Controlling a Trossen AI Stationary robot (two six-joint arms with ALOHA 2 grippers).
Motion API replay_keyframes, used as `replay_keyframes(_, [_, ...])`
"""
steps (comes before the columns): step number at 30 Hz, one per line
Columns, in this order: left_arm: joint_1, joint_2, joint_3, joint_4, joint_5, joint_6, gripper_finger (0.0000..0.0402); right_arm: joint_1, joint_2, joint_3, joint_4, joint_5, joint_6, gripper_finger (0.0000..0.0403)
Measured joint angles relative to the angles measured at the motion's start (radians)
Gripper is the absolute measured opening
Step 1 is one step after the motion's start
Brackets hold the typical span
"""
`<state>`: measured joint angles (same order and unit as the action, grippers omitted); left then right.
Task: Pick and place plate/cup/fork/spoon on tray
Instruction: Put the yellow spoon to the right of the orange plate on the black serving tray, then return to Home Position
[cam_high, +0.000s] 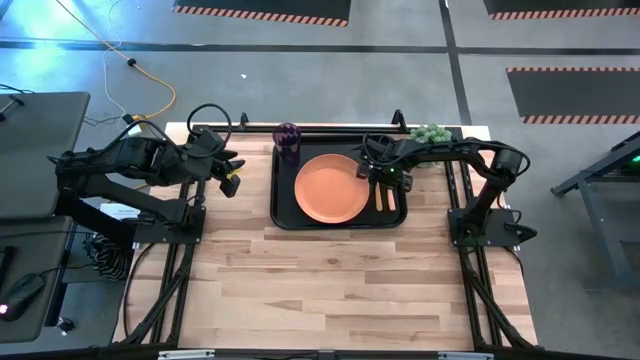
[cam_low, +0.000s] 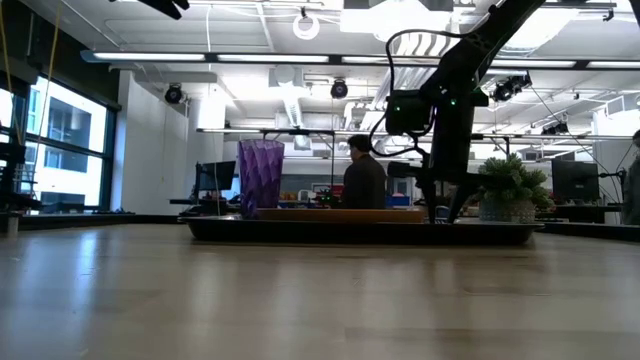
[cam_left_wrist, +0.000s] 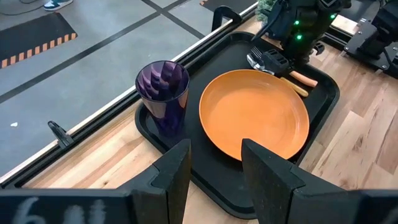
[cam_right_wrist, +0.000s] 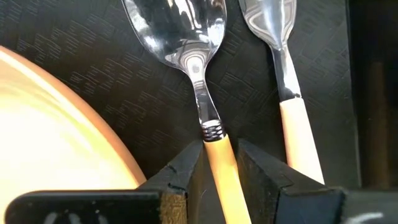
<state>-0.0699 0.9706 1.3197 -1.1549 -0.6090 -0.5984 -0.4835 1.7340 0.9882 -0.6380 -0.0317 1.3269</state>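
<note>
The black tray (cam_high: 284, 216) lies at the table's far middle. The orange plate (cam_high: 331, 187) rests flat in it, and the purple cup (cam_high: 288, 141) stands upright in its far left corner. The spoon (cam_right_wrist: 180, 37) and the fork (cam_right_wrist: 292, 118) lie side by side on the tray's floor, right of the plate. My right gripper (cam_high: 379, 173) is low over the tray's right part, shut on the spoon. My left gripper (cam_high: 232, 176) waits open and empty just left of the tray. My right gripper pinches the spoon's orange handle (cam_right_wrist: 216, 155) between its two fingers, just behind the metal neck. The fingers (cam_right_wrist: 183, 171) come from above and lie across the handle. The spoon lies flat on the tray's floor, bowl up, beside the fork.
A small green plant (cam_high: 429, 133) stands at the table's far edge behind the right arm. The wooden table (cam_high: 330, 290) stretches toward the near edge. A person (cam_low: 364, 180) sits in the room beyond the table.
</note>
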Motion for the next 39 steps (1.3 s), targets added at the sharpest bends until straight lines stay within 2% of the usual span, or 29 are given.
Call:
replay_keyframes(32, [0.0,0.0,0.0,0.0,0.024,0.0,0.0133,0.0,0.0,0.0,0.0,-0.006,-0.027,0.0088])
replay_keyframes(39, [0.0,0.0,0.0,0.0,0.023,0.0,0.0133,0.0,0.0,0.0,0.0,-0.006,-0.048,0.0117])
